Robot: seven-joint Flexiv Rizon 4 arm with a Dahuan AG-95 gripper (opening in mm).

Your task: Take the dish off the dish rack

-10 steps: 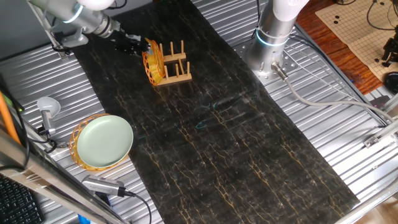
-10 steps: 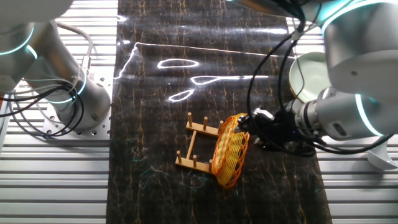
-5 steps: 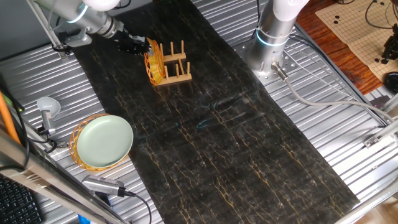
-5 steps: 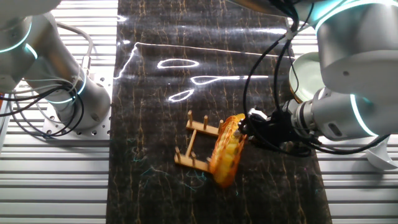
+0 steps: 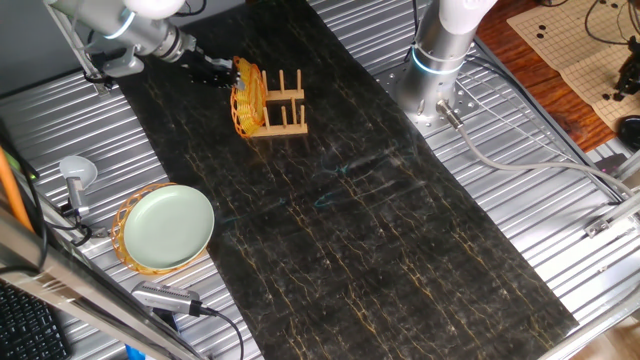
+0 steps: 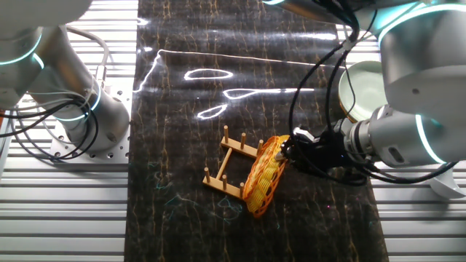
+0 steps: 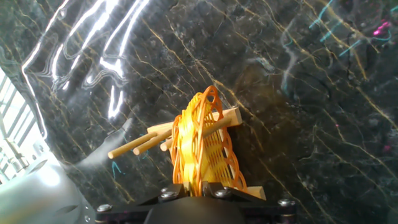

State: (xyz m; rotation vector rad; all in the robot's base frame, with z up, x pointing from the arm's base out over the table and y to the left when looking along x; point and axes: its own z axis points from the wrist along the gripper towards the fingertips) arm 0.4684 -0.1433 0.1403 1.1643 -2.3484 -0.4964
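The arm reaches low across the table, and its gripper [image 6: 291,149] is closed on the top rim of the dish [image 6: 263,176]. The dish stands on edge at the end of the dish rack [image 6: 227,167], between its pegs. The rack stands on a dark marble-pattern mat [image 5: 380,220]. A pale green plate [image 5: 168,225] lies well apart from the rack, beside the mat.

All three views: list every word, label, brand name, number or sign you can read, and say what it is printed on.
None: no readable text in any view.
Woven dish, wooden dish rack, green plate: no lettering shows.
End effector and arm: no legible marking.
Grid board at one fixed view's corner: lines only, no characters.
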